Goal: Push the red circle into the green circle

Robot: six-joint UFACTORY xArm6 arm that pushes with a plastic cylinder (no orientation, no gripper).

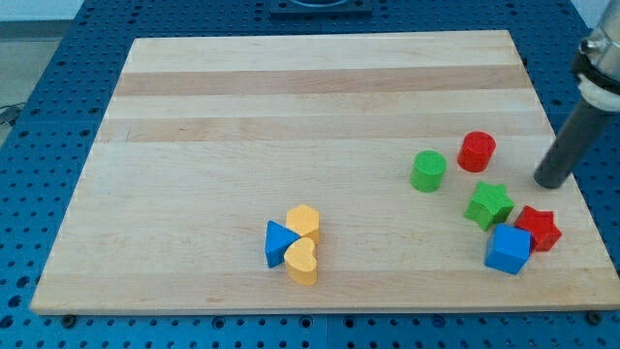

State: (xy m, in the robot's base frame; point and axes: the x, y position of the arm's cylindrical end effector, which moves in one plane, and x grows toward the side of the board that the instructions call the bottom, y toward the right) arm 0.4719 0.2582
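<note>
Eight small coloured blocks lie on the pale wooden board, and two of them matter for this job: the red circle, a short red cylinder, and the green circle, a matching green cylinder standing just beside it toward the view's left and slightly lower, with a narrow gap of bare wood between them. My tip, the lower end of the straight dark rod, rests on the board at the view's right of the red circle, apart from it and a little lower in the view; nothing touches it, and since the rod has no jaws or fingers there is nothing to spread or pinch, only a blunt end to push with. That position looks sensible, because the rod is on the far side of the red circle from the green one, so a sweep toward the view's left and slightly up would meet the red cylinder and drive it into its neighbour. Below them sit a green star block, a red star block and a blue cube, close together and near the push line, so a low approach could disturb them. Well apart, near the view's bottom centre, a blue triangular block, a yellow hexagonal block and a yellow heart block cluster touching one another.
</note>
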